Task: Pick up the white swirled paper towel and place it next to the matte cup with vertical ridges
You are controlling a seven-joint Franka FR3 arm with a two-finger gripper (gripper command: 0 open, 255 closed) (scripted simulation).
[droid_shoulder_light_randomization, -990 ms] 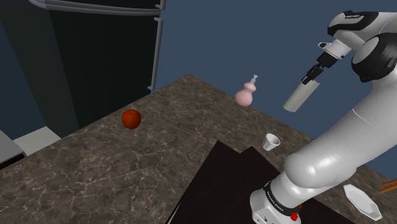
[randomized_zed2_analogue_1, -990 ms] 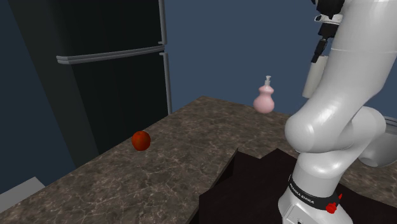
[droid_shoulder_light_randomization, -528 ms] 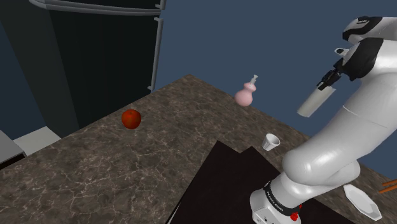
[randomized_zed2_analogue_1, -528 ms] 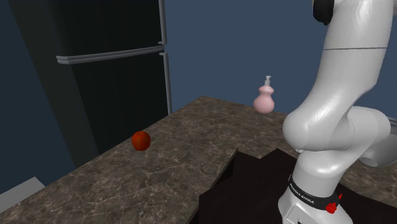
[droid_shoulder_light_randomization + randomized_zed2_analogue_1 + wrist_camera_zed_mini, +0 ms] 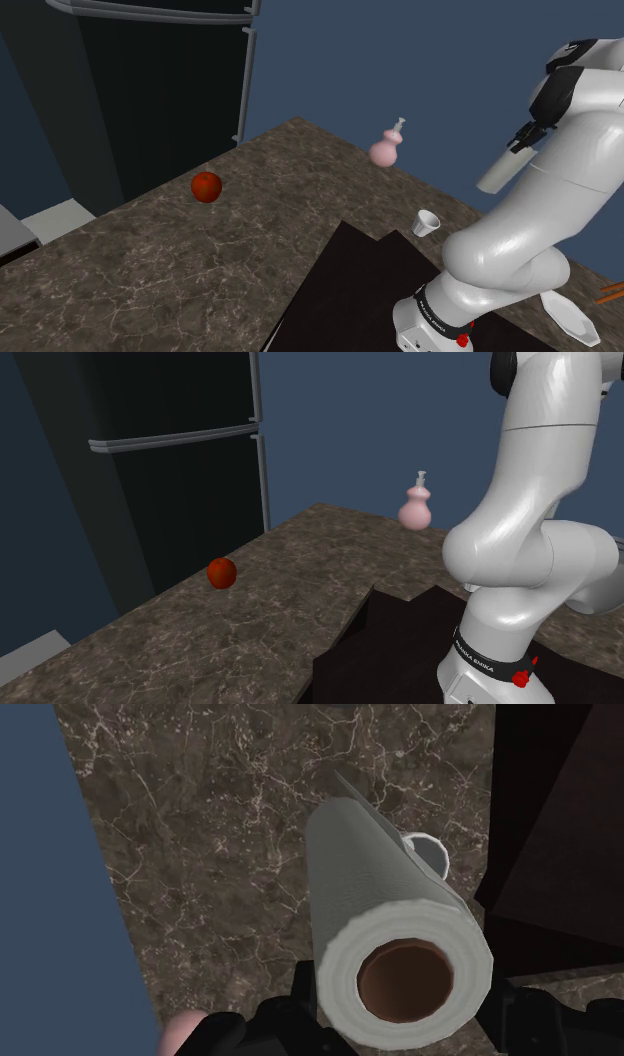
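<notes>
A white paper towel roll with a brown core hangs tilted in the air, above and to the shoulder view's right of the small white ridged cup. My gripper is shut on the roll's upper end. In the wrist view the roll runs away from the gripper, clasped between both black fingers. The cup peeks out from behind the roll's far end, standing on the brown marble counter.
A pink bottle stands at the counter's far edge, and a red apple lies toward the shoulder view's left. The dark stand fills the near side. A white plate lies at the lower right. A tall dark fridge stands behind.
The arm has swung toward the shoulder view's right and a little down, carrying the roll with it. The roll has left the second exterior view. Nothing else moved.
</notes>
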